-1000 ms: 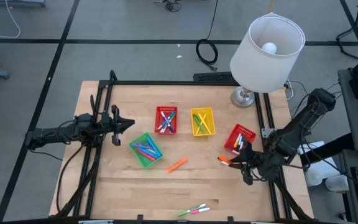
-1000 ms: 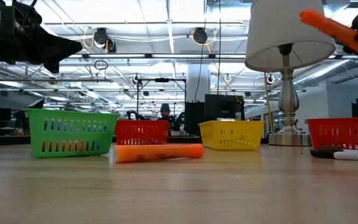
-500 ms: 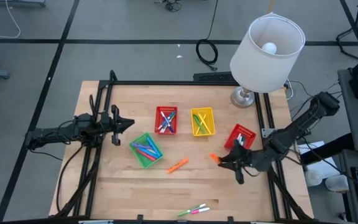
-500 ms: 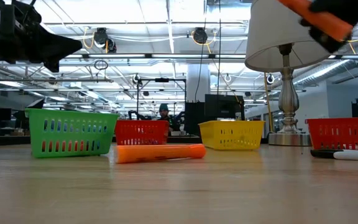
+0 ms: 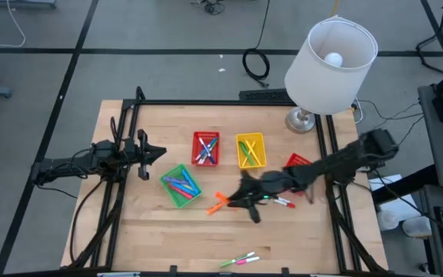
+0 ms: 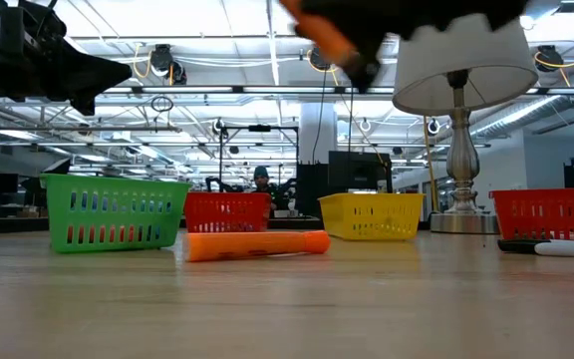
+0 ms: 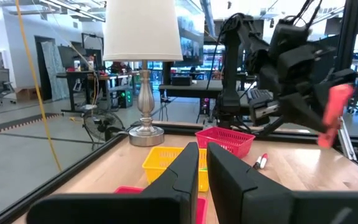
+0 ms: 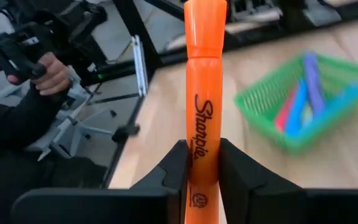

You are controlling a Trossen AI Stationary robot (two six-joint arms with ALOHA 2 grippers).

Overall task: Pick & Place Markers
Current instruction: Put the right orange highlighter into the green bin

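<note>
My right gripper (image 5: 237, 201) hangs over the table's middle, shut on an orange marker (image 8: 202, 93) that also shows high up in the low view (image 6: 332, 38). A second orange marker (image 6: 257, 244) lies flat on the table just beneath and to the left. Other markers lie in the green basket (image 5: 181, 185), the red basket (image 5: 205, 148) and the yellow basket (image 5: 251, 150). A red-and-white marker (image 5: 284, 203) lies under my right arm. Green and pink markers (image 5: 241, 259) lie near the front edge. My left gripper (image 5: 158, 151) waits shut at the table's left. My right gripper pinches the orange marker's barrel (image 8: 202, 152) between its two fingers (image 8: 174, 167), near the end closest to the wrist. The fingers reach in from the table's right, slanting slightly down. The marker slants steeply across them, sticks out ahead of the tips and is clear of the table.
A lamp (image 5: 331, 55) stands at the back right, its base (image 5: 301, 121) on the table. A second red basket (image 5: 299, 161) sits partly under my right arm. Black frame rails (image 5: 129, 131) run along the table's left and right sides. A person sits beyond the table (image 8: 17, 118).
My right gripper has swept toward the table's left edge, from beside the right red basket to above the table's middle near the loose orange marker, turning as it went. It has stayed shut on the orange marker, which has travelled with it clear of the table.
</note>
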